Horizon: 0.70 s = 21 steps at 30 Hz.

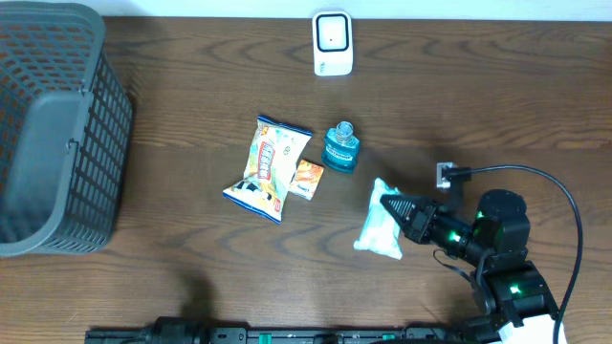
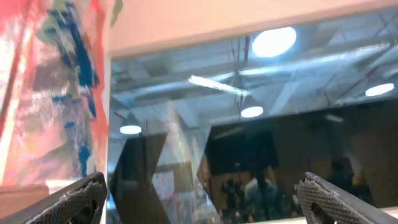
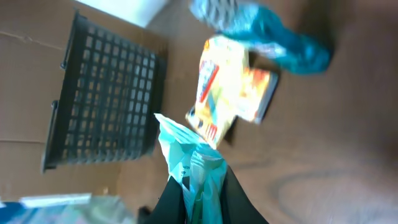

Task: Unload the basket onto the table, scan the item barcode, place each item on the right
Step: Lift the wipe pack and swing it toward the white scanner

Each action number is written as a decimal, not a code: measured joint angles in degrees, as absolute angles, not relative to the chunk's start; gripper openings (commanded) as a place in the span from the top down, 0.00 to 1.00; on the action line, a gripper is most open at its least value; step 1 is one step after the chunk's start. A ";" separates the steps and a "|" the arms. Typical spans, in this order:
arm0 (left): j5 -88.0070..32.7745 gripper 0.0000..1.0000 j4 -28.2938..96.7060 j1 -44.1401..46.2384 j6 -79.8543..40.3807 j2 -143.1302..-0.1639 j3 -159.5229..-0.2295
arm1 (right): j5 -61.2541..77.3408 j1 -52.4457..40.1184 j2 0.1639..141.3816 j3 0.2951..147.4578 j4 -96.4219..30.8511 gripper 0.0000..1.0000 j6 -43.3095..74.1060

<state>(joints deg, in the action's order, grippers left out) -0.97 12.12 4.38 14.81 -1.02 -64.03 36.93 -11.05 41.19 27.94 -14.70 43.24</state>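
Right gripper [image 1: 394, 208] clenched on the edge of the pale teal packet [image 1: 380, 232], at the right side of the table [image 1: 191, 277] near the blue bottle [image 1: 340, 148]; packet looks light, soft, crinkly, liable to sag, so pinch at the sealed seam; left gripper [image 2: 205, 205] splayed, empty.

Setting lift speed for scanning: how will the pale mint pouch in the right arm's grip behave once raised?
The pouch looks like thin crinkled film, so it will probably flop below the right end effector. It seems puffy, likely light for its size. Pinched only at one edge, it may slip if swung quickly.
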 measured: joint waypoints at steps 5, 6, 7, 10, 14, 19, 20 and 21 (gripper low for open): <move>0.86 0.02 9.02 4.38 14.39 -1.19 -63.66 | 32.38 -11.07 41.19 29.04 -15.42 0.98 38.26; 1.34 0.02 9.06 4.38 13.96 -1.32 -63.55 | 31.42 -11.07 41.19 29.67 -15.99 0.98 37.36; 1.74 0.02 9.21 4.38 13.04 -1.52 -63.37 | 30.46 -11.07 41.19 30.48 -16.78 0.99 36.47; 1.61 0.02 9.72 4.38 8.69 -2.50 -62.04 | 26.46 -11.07 41.19 33.65 -20.47 0.98 33.52; -1.28 0.02 8.01 4.38 4.82 -4.03 -57.01 | 19.55 -11.07 41.19 37.47 -27.66 0.99 29.61; -3.60 0.02 4.99 4.38 3.77 -5.91 -46.48 | 11.49 -11.07 41.19 41.23 -33.10 0.99 25.19; -3.77 0.02 4.29 4.38 3.75 -6.04 -44.14 | 10.31 -11.07 41.19 41.93 -33.19 0.99 24.40; -4.21 0.02 3.31 4.38 3.62 -6.13 -41.52 | 9.26 -11.07 41.19 42.63 -33.15 0.99 23.64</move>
